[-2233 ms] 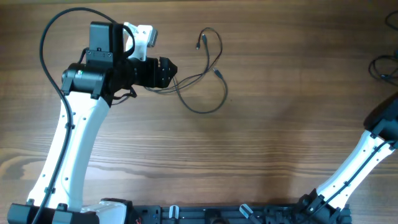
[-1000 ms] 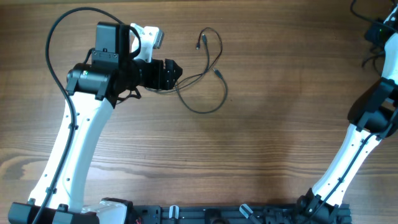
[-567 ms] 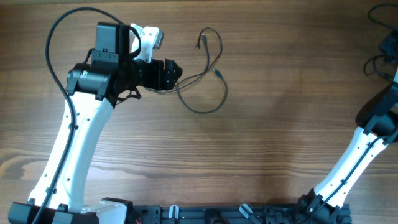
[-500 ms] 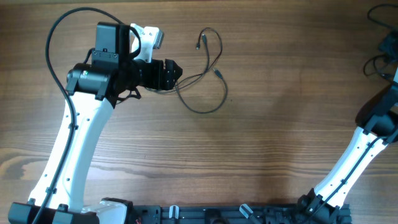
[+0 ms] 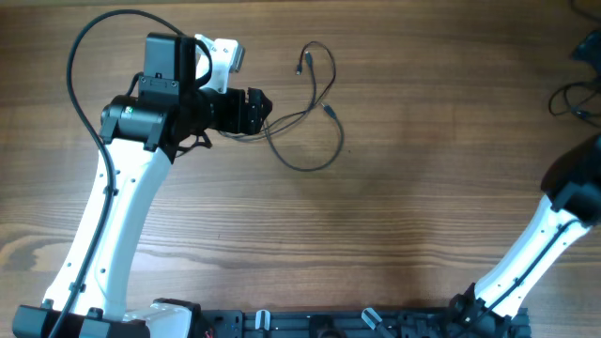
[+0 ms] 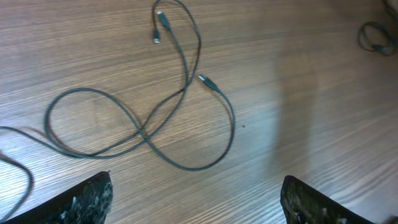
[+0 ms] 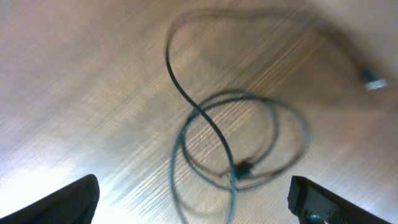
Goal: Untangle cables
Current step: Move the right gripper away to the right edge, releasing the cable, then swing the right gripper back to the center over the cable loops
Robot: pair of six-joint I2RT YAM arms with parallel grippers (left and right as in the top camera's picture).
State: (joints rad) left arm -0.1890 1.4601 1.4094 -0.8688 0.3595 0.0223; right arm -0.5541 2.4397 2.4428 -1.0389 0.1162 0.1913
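**Both claws gaping over separate cable piles, nothing gripped**

Left claw is hovering with its fingers spread wide, nothing sitting between them. In the wrist view the left claw is showing only two dark fingertips at the bottom corners, with bare wooden table in the gap.

The loose cable tangle is lying flat just ahead of that claw. One strand is running back beside or under the claw body; cannot tell which. Seen from the wrist, the tangle is crossing itself in front of the fingertips and sitting more toward the left-hand finger. Three small plug ends are lying ahead of the claw: one nearer and two farther out.

A second cable coil is lying well apart, far ahead of the left claw and off to its right-hand side.

Right claw is hanging above this coil with its fingers standing wide apart and not touching it. The coil is looping ahead of the fingertips, and its plug is lying out toward the right-hand finger side. This view is blurring.
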